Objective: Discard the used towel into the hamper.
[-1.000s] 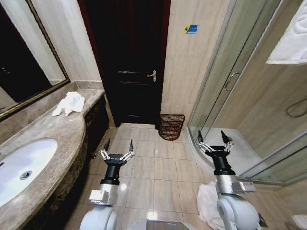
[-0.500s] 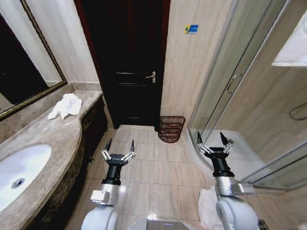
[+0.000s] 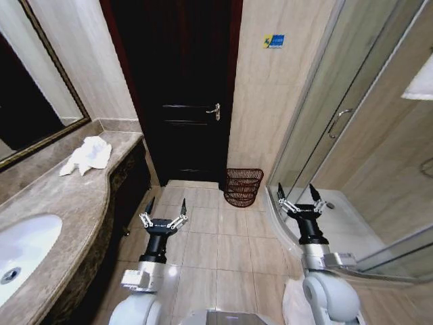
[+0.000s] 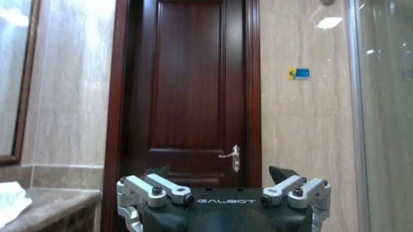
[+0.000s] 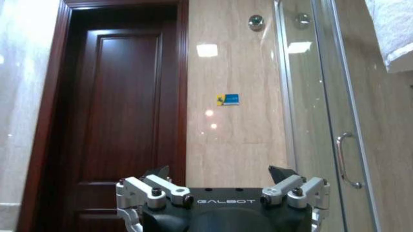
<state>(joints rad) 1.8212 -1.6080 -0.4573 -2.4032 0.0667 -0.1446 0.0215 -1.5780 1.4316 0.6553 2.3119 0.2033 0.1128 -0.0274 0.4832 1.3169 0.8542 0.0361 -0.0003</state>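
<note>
- Since a second ago, the head camera has moved forward, so the whole room sits a bit differently in the picture. The sink (image 3: 13, 254) has slid toward the edge, and the shower door (image 3: 338, 108) looks closer.
- Both arms are held out low over the tiled floor (image 3: 216, 250), just as they were.
- The left end effector (image 3: 164, 215) is empty, with its fingers spread wide apart.
- The right end effector (image 3: 300, 200) is empty too, with its fingers spread wide apart.
- The white towel (image 3: 86, 154) lies crumpled on the marble worktop (image 3: 67, 203), at the far end, near the mirror (image 3: 27, 101).
- The hamper (image 3: 242, 187) stands on the floor by the wall, just beside the dark door (image 3: 183, 88). It is well apart from both end effectors.
- More white cloth (image 3: 292, 301) lies on the floor by the right arm.
</note>
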